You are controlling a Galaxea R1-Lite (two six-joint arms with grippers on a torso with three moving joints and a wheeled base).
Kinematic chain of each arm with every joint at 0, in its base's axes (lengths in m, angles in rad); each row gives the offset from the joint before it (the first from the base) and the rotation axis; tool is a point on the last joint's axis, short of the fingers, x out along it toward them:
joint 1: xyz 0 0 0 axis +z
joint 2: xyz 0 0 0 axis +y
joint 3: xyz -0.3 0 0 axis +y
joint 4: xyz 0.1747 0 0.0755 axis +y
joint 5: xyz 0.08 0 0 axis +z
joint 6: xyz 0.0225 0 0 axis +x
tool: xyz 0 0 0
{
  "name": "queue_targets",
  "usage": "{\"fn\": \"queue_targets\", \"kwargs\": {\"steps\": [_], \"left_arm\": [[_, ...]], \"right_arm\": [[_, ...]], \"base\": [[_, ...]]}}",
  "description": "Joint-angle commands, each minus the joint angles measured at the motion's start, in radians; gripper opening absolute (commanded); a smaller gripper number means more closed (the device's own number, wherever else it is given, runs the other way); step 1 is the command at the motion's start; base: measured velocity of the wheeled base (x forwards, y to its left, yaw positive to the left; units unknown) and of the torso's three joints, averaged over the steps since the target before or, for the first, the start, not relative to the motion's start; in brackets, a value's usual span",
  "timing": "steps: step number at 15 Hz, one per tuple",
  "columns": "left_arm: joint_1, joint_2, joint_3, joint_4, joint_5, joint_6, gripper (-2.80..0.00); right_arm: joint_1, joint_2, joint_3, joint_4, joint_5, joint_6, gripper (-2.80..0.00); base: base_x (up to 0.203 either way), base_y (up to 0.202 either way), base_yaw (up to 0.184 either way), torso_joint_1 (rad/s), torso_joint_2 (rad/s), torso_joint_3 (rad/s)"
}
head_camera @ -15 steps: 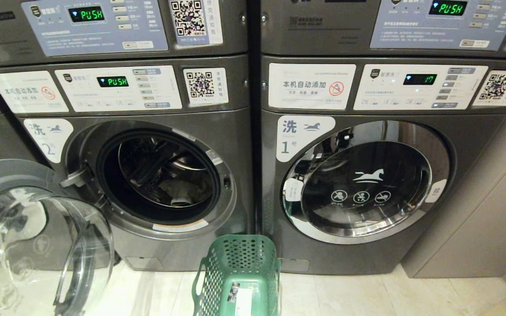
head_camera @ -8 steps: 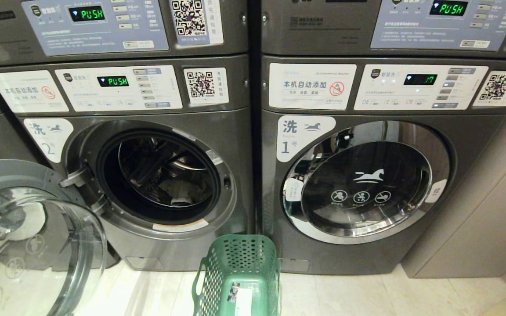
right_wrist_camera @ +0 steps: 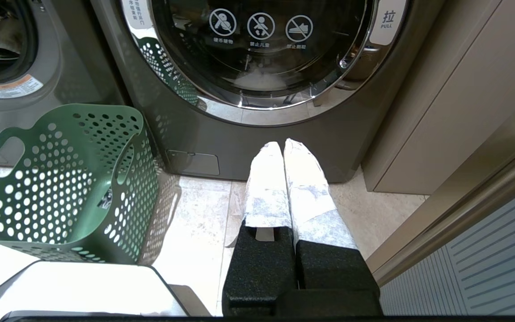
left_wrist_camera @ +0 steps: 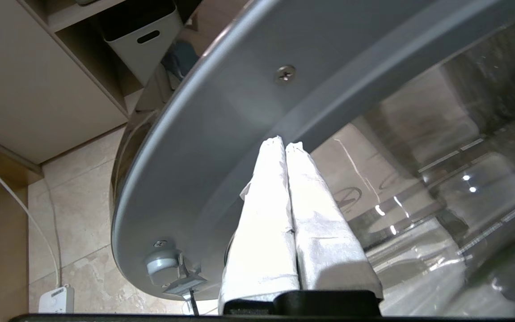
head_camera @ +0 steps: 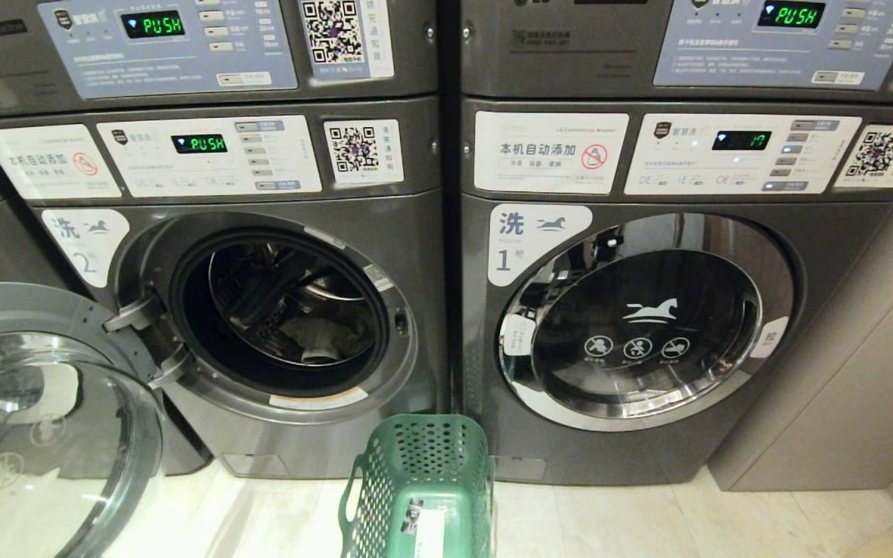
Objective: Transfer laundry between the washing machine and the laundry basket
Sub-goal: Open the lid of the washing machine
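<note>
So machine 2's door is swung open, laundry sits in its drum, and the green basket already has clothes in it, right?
Not quite. The laundry basket is empty, as the right wrist view shows. The washing machine door is open and the laundry sits in the drum.

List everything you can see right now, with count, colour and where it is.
washing machine: one, dark grey, marked 2, on the left, door swung open
laundry: one small bundle, greyish, inside that machine's drum
second washer: one, dark grey, marked 1, on the right, door shut
upper machines: two, dark grey, stacked above the washers
laundry basket: one, green, on the floor between the two washers
bin: one, grey, on a shelf, left wrist view
left gripper: shut, empty, tips at the open door's grey rim
right gripper: shut, empty, low in front of the second washer
</note>
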Motion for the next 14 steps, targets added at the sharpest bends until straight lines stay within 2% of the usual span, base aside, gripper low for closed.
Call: {"fn": "queue_targets", "kwargs": {"steps": [1, 7, 11, 14], "left_arm": [[0.040, 0.063, -0.053, -0.006, -0.005, 0.001, -2.80], [0.050, 0.115, -0.119, -0.006, -0.006, 0.001, -2.80], [0.066, 0.182, -0.218, -0.011, -0.006, 0.000, -2.80], [0.069, 0.148, -0.199, -0.010, -0.010, 0.000, -2.80]], "right_arm": [[0.001, 0.002, 0.000, 0.001, 0.000, -0.001, -2.80], [0.001, 0.002, 0.000, 0.001, 0.000, -0.001, -2.80], [0.001, 0.002, 0.000, 0.001, 0.000, -0.001, -2.80], [0.001, 0.002, 0.000, 0.001, 0.000, -0.001, -2.80]], "base": [[0.000, 0.000, 0.000, 0.000, 0.00, 0.000], [0.000, 0.000, 0.000, 0.000, 0.00, 0.000], [0.000, 0.000, 0.000, 0.000, 0.00, 0.000], [0.000, 0.000, 0.000, 0.000, 0.00, 0.000]]}}
